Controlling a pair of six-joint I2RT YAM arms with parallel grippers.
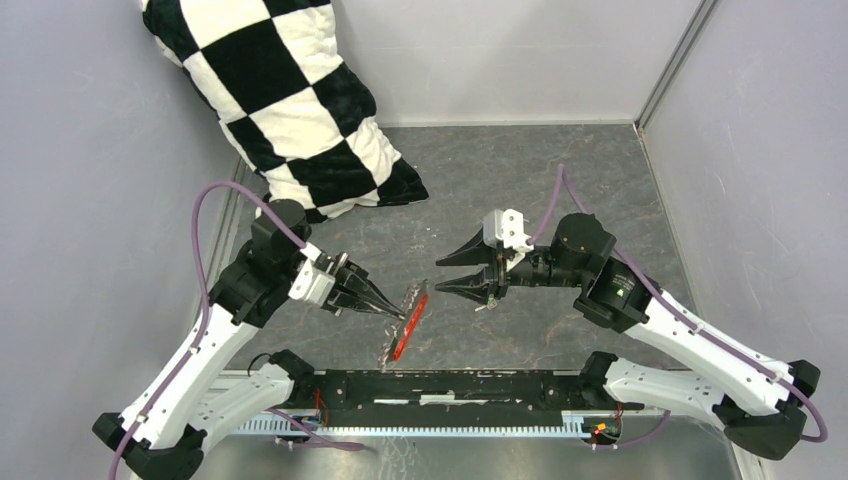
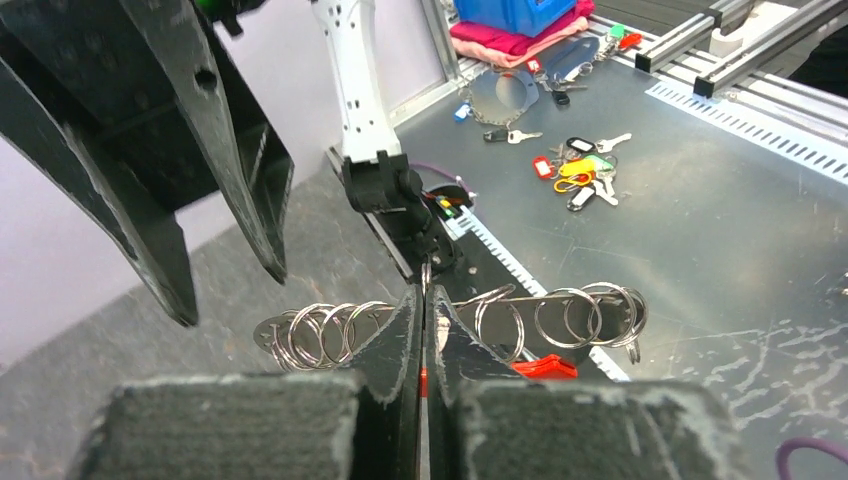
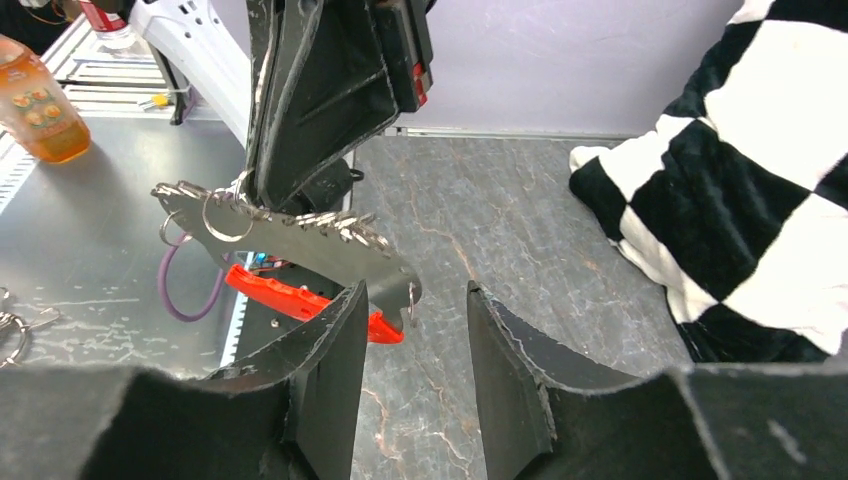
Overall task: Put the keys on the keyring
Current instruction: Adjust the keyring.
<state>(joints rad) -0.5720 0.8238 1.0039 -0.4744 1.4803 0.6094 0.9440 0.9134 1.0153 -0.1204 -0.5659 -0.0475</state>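
Clamped together, my left fingers (image 2: 395,345) grip the silvery metal keyring (image 2: 575,315) with red flat tag (image 3: 290,293); my right fingers (image 3: 510,380) stand apart beside its end. Threading step: next I need the green-headed key, on the steel counter.

This is a robotics lab, set up as a walled test cell. Two white-and-black arms (image 1: 215,345) trailing purple cables (image 1: 198,240) are bolted to a black rail (image 1: 450,385) at the near edge of a grey stone-look counter (image 1: 520,180), which is closed in by plain grey panels (image 1: 90,150). Beside it runs a bare steel counter (image 2: 720,250) with slotted aluminium rails (image 2: 700,40), a blue bin (image 2: 515,12) on pink cloth (image 2: 500,45), and an orange bottle (image 3: 35,100). A black-and-white checked pillow (image 1: 290,100) lies in the cell's far corner.
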